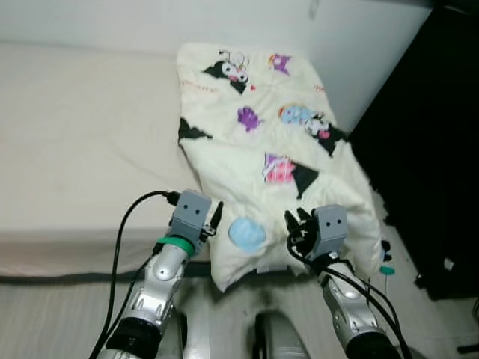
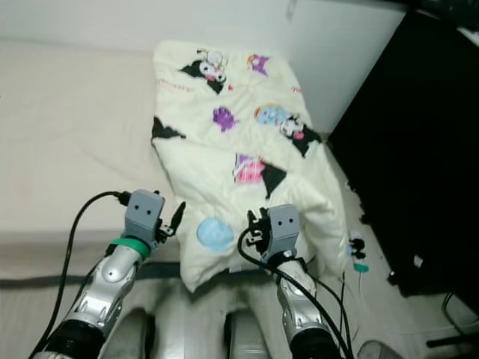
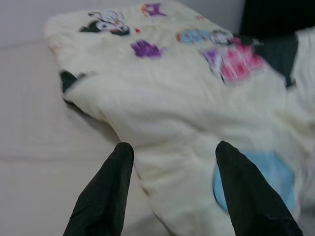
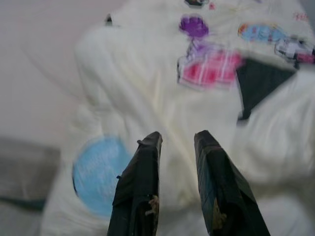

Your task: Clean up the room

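A cream quilt (image 1: 254,142) printed with cartoon figures and a pale blue circle (image 1: 245,233) lies folded along the right side of the bed (image 1: 82,134). Its near end hangs over the bed's front edge. My left gripper (image 1: 215,217) is at the quilt's near left edge, and its fingers (image 3: 110,177) are spread wide open just short of the fabric. Over the quilt's near end, right of the blue circle, my right gripper (image 1: 296,224) hovers. Its fingers (image 4: 142,172) stand a narrow gap apart with nothing between them.
A white wall (image 1: 224,22) runs behind the bed. Tall black furniture (image 1: 426,149) stands close on the right, leaving a narrow strip of floor with small teal and dark items (image 1: 385,263). The bed's left part is bare mattress.
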`<state>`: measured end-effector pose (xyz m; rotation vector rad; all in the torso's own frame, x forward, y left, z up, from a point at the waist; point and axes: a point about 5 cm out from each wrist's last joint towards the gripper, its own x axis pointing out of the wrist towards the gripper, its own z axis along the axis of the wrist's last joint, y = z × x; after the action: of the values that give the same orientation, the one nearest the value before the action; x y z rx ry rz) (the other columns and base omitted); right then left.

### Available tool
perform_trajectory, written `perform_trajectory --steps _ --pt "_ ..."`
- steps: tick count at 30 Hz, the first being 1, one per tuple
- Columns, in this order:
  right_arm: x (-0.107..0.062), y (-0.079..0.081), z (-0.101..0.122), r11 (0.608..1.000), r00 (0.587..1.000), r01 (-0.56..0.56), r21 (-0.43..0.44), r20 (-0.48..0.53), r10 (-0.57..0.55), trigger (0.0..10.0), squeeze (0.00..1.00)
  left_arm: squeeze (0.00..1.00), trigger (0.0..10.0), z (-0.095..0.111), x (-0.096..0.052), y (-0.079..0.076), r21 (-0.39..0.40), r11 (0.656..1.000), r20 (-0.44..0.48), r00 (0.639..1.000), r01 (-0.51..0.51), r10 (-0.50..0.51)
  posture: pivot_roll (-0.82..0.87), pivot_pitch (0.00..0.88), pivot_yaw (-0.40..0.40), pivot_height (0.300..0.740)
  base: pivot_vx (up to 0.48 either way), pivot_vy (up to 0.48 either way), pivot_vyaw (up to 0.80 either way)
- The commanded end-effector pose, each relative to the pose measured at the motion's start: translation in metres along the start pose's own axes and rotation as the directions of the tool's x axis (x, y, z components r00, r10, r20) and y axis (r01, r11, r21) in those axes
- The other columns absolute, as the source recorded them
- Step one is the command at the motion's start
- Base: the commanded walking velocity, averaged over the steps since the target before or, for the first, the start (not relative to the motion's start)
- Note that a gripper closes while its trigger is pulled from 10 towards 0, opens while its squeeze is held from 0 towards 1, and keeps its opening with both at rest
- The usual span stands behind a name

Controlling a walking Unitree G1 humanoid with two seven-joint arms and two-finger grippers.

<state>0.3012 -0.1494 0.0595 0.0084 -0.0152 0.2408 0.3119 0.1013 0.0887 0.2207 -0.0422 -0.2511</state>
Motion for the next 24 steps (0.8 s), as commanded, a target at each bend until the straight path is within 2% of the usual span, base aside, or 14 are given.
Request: perform_trajectory --steps 1,9,12,13,14,15,16,20,21,23,24 --pt "-0.006 -0.005 -0.005 1.000 1.000 0.022 -0.003 -0.019 -0.022 10.0 0.00 0.00 10.0 -0.004 -0.002 -0.004 0.008 1.000 -0.020 1.000 0.013 -0.013 0.00 0.095 -0.064 0.575 0.000 0.000 0.00" --pt "-0.007 -0.005 -0.006 1.000 0.999 0.029 -0.003 -0.018 -0.029 10.0 0.00 0.00 10.0 0.000 -0.002 -0.003 0.031 0.999 -0.003 1.000 0.009 -0.009 0.00 0.099 -0.060 0.540 0.000 0.000 0.00" --pt "-0.008 -0.008 -0.004 0.999 0.999 0.050 -0.003 -0.005 -0.050 10.0 0.00 0.00 10.0 0.012 -0.002 -0.009 0.130 0.990 0.079 0.995 0.046 -0.056 0.00 0.098 -0.060 0.530 0.000 0.000 0.00" --pt "-0.008 -0.008 -0.004 0.999 0.999 0.050 -0.003 -0.005 -0.050 10.0 0.00 0.00 10.0 0.012 -0.002 -0.009 0.130 0.990 0.079 0.995 0.046 -0.056 0.00 0.098 -0.060 0.530 0.000 0.000 0.00" --pt "-0.008 -0.011 -0.003 0.998 0.998 0.063 -0.011 -0.001 -0.063 10.0 0.00 0.00 10.0 0.019 -0.003 -0.014 0.169 0.983 0.113 0.989 0.071 -0.091 -0.01 0.098 -0.060 0.530 0.000 0.000 0.00" --pt "-0.009 -0.017 0.000 0.996 0.996 0.090 -0.029 0.016 -0.089 10.0 0.00 0.00 10.0 0.027 -0.004 -0.022 0.242 0.964 0.161 0.975 0.112 -0.153 -0.01 0.097 -0.061 0.530 0.000 0.000 0.00" --pt "-0.009 -0.017 0.000 0.996 0.996 0.090 -0.029 0.016 -0.089 10.0 0.00 0.00 10.0 0.027 -0.004 -0.022 0.242 0.964 0.161 0.975 0.112 -0.153 -0.01 0.097 -0.061 0.530 0.000 0.000 0.00" --pt "-0.016 -0.044 0.017 0.962 0.966 0.247 -0.118 0.102 -0.236 10.0 0.00 0.00 10.0 0.043 -0.009 -0.047 0.362 0.909 0.230 0.925 0.206 -0.302 -0.02 0.094 -0.060 0.530 0.000 0.000 0.00" --pt "-0.019 -0.053 0.021 0.944 0.950 0.303 -0.133 0.122 -0.287 10.0 0.00 0.14 10.0 0.045 -0.010 -0.053 0.377 0.898 0.239 0.913 0.225 -0.329 -0.03 0.091 -0.059 0.530 0.000 0.000 0.00" --pt "-0.021 -0.059 0.023 0.931 0.938 0.336 -0.139 0.134 -0.319 10.0 0.00 0.14 10.0 0.046 -0.011 -0.056 0.385 0.892 0.245 0.906 0.236 -0.345 -0.03 0.091 -0.059 0.530 0.000 0.000 0.00" --pt "-0.026 -0.068 0.026 0.908 0.915 0.395 -0.140 0.146 -0.375 10.0 0.00 0.60 10.0 0.049 -0.012 -0.061 0.400 0.880 0.253 0.893 0.255 -0.373 -0.04 0.088 -0.058 0.530 0.000 0.000 0.00"
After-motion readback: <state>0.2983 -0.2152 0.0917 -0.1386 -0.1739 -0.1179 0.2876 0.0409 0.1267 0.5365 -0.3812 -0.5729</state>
